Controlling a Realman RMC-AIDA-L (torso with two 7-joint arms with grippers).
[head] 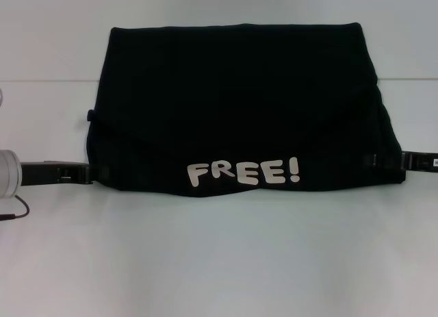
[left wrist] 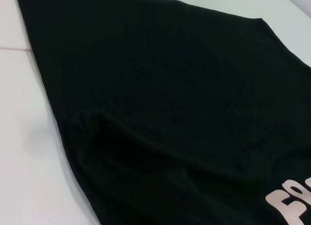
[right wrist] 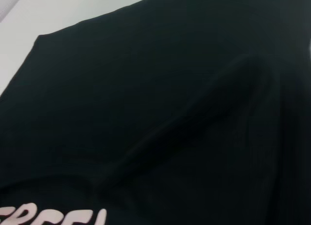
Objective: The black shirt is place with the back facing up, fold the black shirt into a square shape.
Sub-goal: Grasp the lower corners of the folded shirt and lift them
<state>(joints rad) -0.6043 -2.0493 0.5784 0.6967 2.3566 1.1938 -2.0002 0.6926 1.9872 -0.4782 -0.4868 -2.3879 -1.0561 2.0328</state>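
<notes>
Shirt (head: 239,105): folded on table (head: 219,262), lettering up, between both grippers.
Left gripper (head: 96,173): at shirt's left edge; grip can't be told.
Right gripper (head: 393,161): at right edge; grip can't be told.

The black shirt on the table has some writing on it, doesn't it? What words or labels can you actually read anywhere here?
"FREE!" in pale rounded letters on the black shirt, along its near edge; both wrist views catch only part of it.
A small white label on the right gripper is too small to read.
Nothing else carries text.

Left gripper (head: 85,173): black jointed fingers, silver cylindrical wrist behind, thin dark cable below. Right gripper (head: 404,161): black, white label behind.
</notes>
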